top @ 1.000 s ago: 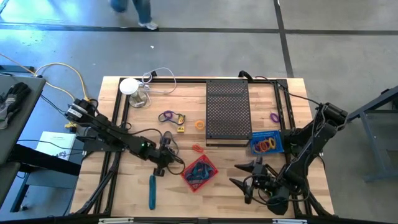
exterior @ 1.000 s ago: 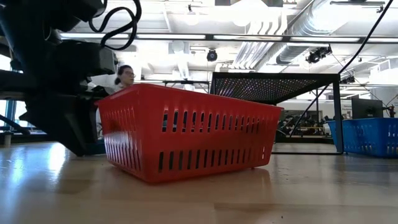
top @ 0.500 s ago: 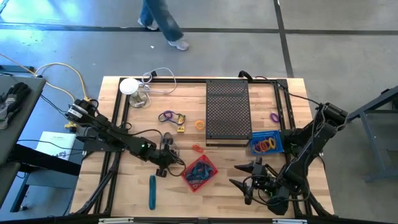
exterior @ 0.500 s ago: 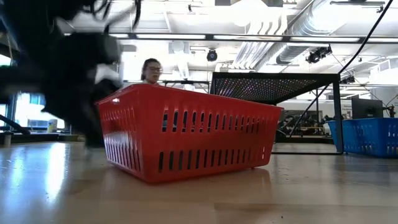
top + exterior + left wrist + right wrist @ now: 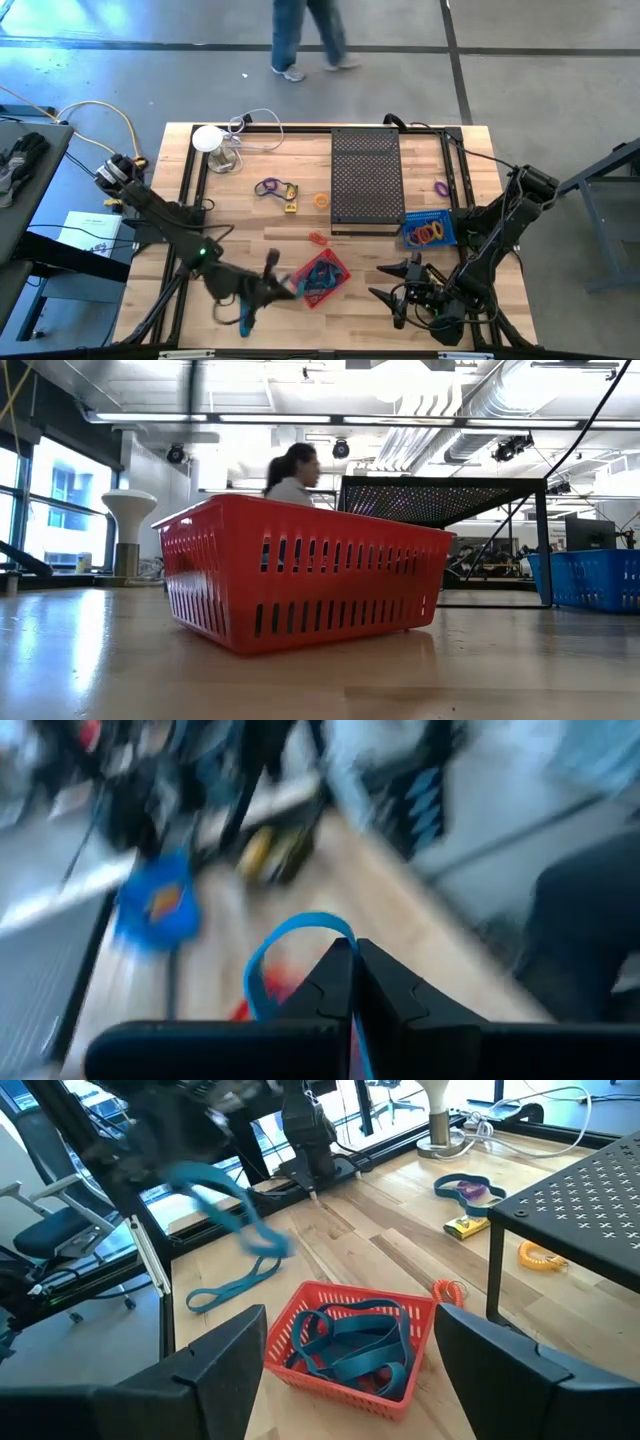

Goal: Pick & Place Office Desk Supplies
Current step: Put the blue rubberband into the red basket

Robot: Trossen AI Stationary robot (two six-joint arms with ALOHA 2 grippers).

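My left gripper (image 5: 285,288) hovers by the red basket's (image 5: 320,278) near-left side, shut on a blue elastic band (image 5: 290,935). In the right wrist view that band (image 5: 235,1210) hangs blurred above the table. More blue bands (image 5: 350,1342) lie in the red basket. A teal band (image 5: 243,312) lies flat near the near edge. A purple loop (image 5: 268,187), yellow packets (image 5: 290,200), an orange ring (image 5: 321,200) and a purple ring (image 5: 440,187) rest on the table. My right gripper (image 5: 400,282) waits open to the basket's right. My left gripper pinches the blue elastic band between its two shut fingers (image 5: 335,985). A loop of the band (image 5: 262,970) stands out beyond the fingertips. The band is lifted clear of the table and hangs slack; the view is blurred, so which part is held does not show.
A black perforated tray (image 5: 365,178) stands raised at the far middle. A blue basket (image 5: 430,232) holds coloured rings. The white round object (image 5: 208,138) with its cable sits at the far left. A person walks beyond the far edge.
My left gripper has swung fast from the red basket's left side toward the near edge and risen, leaving the low view. It stays shut and carries the blue band through the air. My right arm has kept still. A person has walked rightward behind the table.
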